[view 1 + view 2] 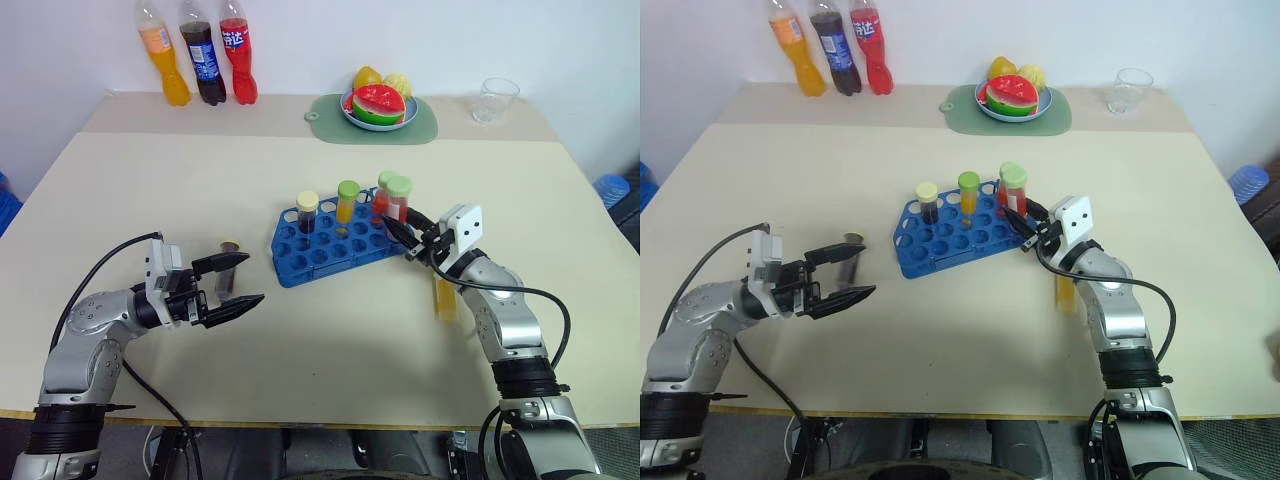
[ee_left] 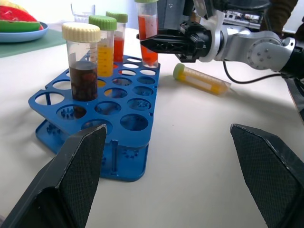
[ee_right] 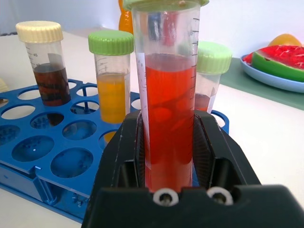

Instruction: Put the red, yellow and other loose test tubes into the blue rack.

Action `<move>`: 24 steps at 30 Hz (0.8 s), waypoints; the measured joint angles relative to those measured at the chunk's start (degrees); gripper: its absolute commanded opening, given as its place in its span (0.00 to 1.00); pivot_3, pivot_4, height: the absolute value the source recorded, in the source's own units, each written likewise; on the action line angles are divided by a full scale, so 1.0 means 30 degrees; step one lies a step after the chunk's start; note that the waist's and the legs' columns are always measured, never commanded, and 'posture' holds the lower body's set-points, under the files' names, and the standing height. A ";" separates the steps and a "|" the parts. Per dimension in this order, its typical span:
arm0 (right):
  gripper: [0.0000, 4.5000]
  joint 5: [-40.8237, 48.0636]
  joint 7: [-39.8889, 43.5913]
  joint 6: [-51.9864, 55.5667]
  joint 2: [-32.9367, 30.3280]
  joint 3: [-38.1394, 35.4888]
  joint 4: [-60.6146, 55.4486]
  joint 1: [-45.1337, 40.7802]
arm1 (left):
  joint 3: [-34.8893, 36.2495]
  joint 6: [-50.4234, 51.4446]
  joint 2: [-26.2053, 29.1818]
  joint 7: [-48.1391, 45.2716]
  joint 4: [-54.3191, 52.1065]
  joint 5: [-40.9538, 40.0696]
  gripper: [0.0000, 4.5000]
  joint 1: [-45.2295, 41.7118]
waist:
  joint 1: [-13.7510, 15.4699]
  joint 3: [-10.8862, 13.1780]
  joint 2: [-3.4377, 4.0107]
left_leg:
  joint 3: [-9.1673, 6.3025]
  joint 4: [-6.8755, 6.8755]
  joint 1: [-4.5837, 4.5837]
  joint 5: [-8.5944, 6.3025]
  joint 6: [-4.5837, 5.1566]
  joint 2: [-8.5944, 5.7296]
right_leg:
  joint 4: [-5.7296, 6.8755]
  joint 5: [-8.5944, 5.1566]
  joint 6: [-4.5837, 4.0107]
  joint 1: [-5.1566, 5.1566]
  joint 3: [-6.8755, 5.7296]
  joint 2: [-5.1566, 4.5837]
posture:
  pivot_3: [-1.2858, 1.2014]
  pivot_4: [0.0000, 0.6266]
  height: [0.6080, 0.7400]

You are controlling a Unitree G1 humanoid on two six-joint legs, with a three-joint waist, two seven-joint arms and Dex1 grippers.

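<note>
The right claw [image 1: 404, 236] is clamped on a red tube with a green cap [image 3: 167, 118], holding it upright at the right end of the blue rack [image 1: 325, 250], which sits in the middle of the counter [image 1: 300, 330]. The right wrist view shows the two black fingers [image 3: 124, 152] pressed against the tube's sides, but the tube's foot is hidden behind the claw there, so whether it already sits in a hole cannot be told. The left claw [image 1: 232, 285] hangs wide apart and empty, just left of the rack. Three more tubes stand in the rack's back row: a dark brown one with a pale cap [image 2: 83, 66], a yellow one with a green cap [image 2: 104, 50], and another red one [image 2: 118, 38]. The left wrist view shows a yellow tube with a green cap [image 2: 202, 80] lying loose on the counter beside the right arm; from the head views it is half hidden behind that arm. A capped tube lies behind the left claw's upper finger in the head views, partly covered. At the counter's far edge stand three soda bottles [image 1: 200, 55], a fruit bowl [image 1: 378, 105] on a green mat [image 1: 425, 130], and a clear cup [image 1: 494, 100].
</note>
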 measured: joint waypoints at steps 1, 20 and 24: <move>0.24 -0.0052 -0.0041 -0.0145 0.0015 0.0000 0.0012 0.0074 | -0.0001 0.0000 -0.0014 0.0018 0.0000 0.0001 0.96 0.0000 | 0.0013 0.0000 0.0000 | 0.0000 0.0000 0.0000 0.0000 0.0000 0.0000 | 0.0000 0.0000 0.0000 0.0000 0.0000 -0.0001 | 0.52 0.24 1.00; 0.24 0.1233 -0.0512 0.0085 0.1106 -0.0486 0.1831 -0.0152 | -0.0178 -0.0036 -0.0197 0.0285 -0.0010 0.0025 0.96 -0.0305 | -0.0069 -0.0010 -0.0007 | -0.0012 0.0035 0.0008 0.0001 0.0000 0.0005 | 0.0008 0.0002 0.0002 0.0029 -0.0001 0.0004 | 0.52 0.24 1.00; 0.24 0.1033 -0.0512 -0.0058 0.1097 -0.0472 0.1811 -0.0130 | -0.0178 -0.0036 -0.0196 0.0295 -0.0011 0.0025 0.96 -0.0279 | -0.0063 -0.0010 -0.0007 | -0.0010 0.0035 0.0008 0.0001 0.0000 0.0003 | 0.0007 0.0002 0.0002 0.0028 -0.0001 0.0004 | 0.52 0.24 1.00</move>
